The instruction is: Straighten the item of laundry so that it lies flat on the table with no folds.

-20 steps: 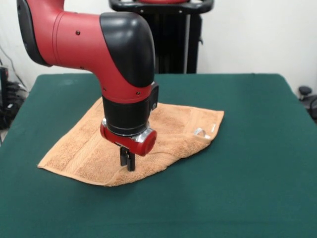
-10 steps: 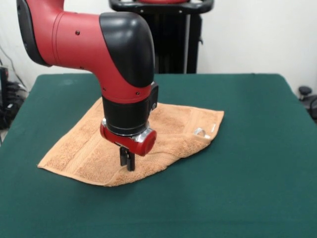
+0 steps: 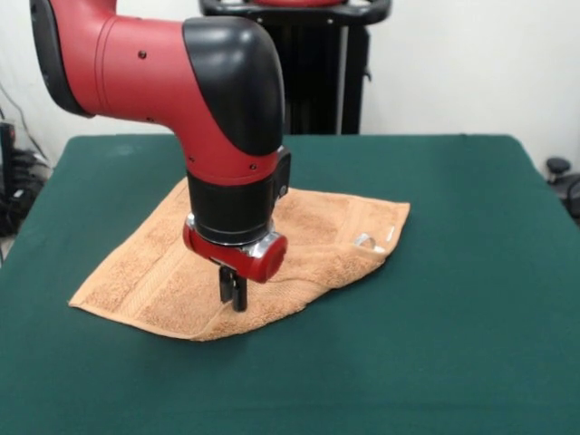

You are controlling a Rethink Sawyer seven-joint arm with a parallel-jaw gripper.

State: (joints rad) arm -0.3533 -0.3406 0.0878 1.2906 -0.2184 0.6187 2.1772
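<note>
The item of laundry (image 3: 136, 281) is an orange-tan towel lying on the green table (image 3: 453, 335), left of centre. Its right part is doubled over, with a small white label (image 3: 364, 241) showing near that corner. My gripper (image 3: 234, 306) points straight down near the towel's front edge. Its dark fingers are together, with their tips pressed into the cloth and a small crease running from them. The red and black arm hides the towel's middle.
The black pedestal (image 3: 317, 72) stands beyond the table's far edge. Bare green tabletop stretches to the right and front of the towel. A dark object (image 3: 557, 168) sits off the table at the right edge.
</note>
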